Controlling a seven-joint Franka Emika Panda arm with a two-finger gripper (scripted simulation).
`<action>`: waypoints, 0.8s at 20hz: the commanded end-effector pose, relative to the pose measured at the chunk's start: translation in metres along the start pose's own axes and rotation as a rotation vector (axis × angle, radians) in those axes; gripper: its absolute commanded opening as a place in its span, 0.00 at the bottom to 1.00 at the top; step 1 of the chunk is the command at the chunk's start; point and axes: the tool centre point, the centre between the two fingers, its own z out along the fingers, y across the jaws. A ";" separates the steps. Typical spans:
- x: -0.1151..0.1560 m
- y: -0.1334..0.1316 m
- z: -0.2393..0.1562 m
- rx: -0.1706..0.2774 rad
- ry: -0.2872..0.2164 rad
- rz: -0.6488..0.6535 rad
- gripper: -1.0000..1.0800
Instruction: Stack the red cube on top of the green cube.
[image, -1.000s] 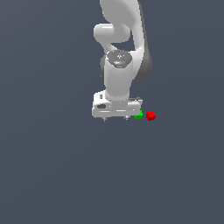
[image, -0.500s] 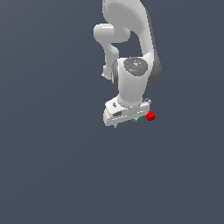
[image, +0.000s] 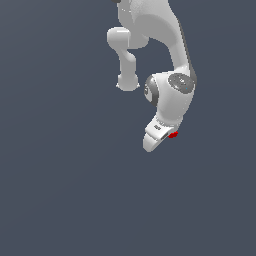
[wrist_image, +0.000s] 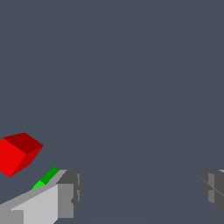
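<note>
Jaws wide apart, empty; red cube (wrist_image: 18, 152) on tabletop (wrist_image: 131, 65), outside 1 finger (wrist_image: 65, 194), not between the 2; green cube (wrist_image: 46, 178) a sliver behind that finger; best re-centre gripper (wrist_image: 140, 192) over red cube before closing, avoid nudging green.

The exterior view stands back and looks down on my arm and hand (image: 159, 135) against the bare floor. My wrist view sits close behind my 2 fingers (wrist_image: 65, 197), facing past them. Both views share the red cube (wrist_image: 18, 153) beside my hand.
</note>
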 end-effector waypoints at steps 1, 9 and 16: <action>0.007 -0.019 0.007 0.001 0.001 -0.111 0.96; 0.014 -0.084 0.028 0.003 0.003 -0.466 0.96; 0.003 -0.133 0.045 0.004 0.004 -0.740 0.96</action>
